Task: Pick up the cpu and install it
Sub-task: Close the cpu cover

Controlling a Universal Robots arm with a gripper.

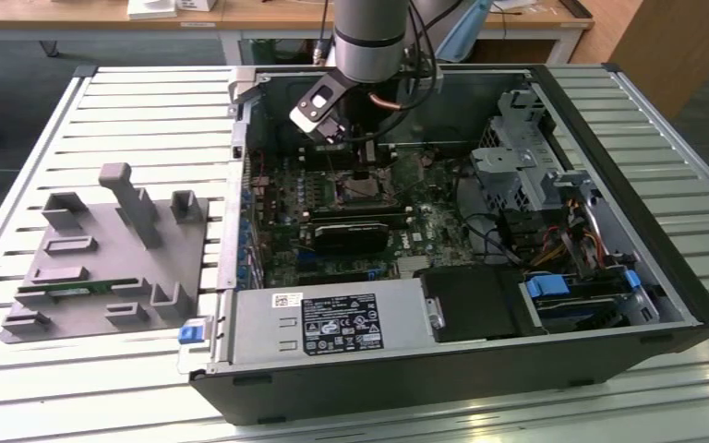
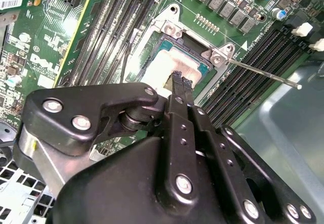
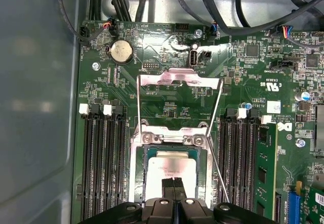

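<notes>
Gripper (image 3: pixel 173 183), fingers pressed together on nothing visible, tips at or just above the cpu (image 3: pixel 169 164), which lies flat in the motherboard socket (image 3: pixel 134 173) with the retention frame (image 3: pixel 179 76) swung open: seating stage, by judgement; further motion calls for gentle, square handling.

We see a robotics lab: an opened computer case (image 1: pixel 453 399) on a slatted metal bench (image 1: pixel 145 101) under a robot arm (image 1: pixel 373 37), wooden desks (image 1: pixel 269 14) behind.

I see silvery-grey cpu (image 3: pixel 174 164), green mobo (image 3: pixel 167 107) w/ black RAM slots (image 3: pixel 101 168), black fingers (image 3: pixel 168 188), white slatted tabletop (image 1: pixel 145 111), grey fixture plate (image 1: pixel 96 268).
</notes>
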